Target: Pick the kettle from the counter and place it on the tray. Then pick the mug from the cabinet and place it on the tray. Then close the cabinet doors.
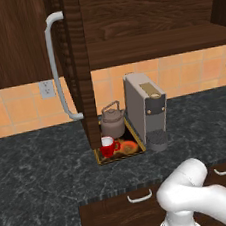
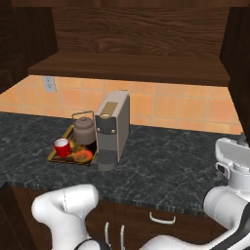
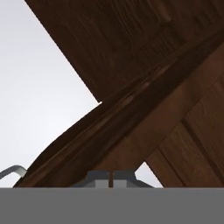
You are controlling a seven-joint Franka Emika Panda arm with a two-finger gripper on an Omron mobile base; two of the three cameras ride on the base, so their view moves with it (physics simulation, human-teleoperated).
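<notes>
Looking across the bench [image 1: 42, 169], we take the coffee machine [image 1: 146, 109] as our landmark: the tray [image 1: 105, 160] lies on the dark stone just to its left, close against its side. On that tray the kettle [image 1: 112, 121] stands upright at the back, next to the machine's body, and the red mug [image 1: 108, 146] sits in front of the kettle, toward the bench's front edge. Above the machine we see the cabinet [image 2: 132, 39] with its shelf bare. One of the cabinet doors [image 1: 76, 64] hangs open, edge-on to us, left of the machine and partly in front of the tray, its long bar handle [image 1: 55, 67] on the side away from the machine. In the right base view the white hand [image 2: 234, 166] sits far to the right of the machine, close to the other door [image 2: 240, 63] at the frame's edge. In the hand view our fingers [image 3: 111, 178] are pressed together with nothing between them, facing dark wood panels close up, with a curved grey handle end [image 3: 13, 171] at the lower left.
</notes>
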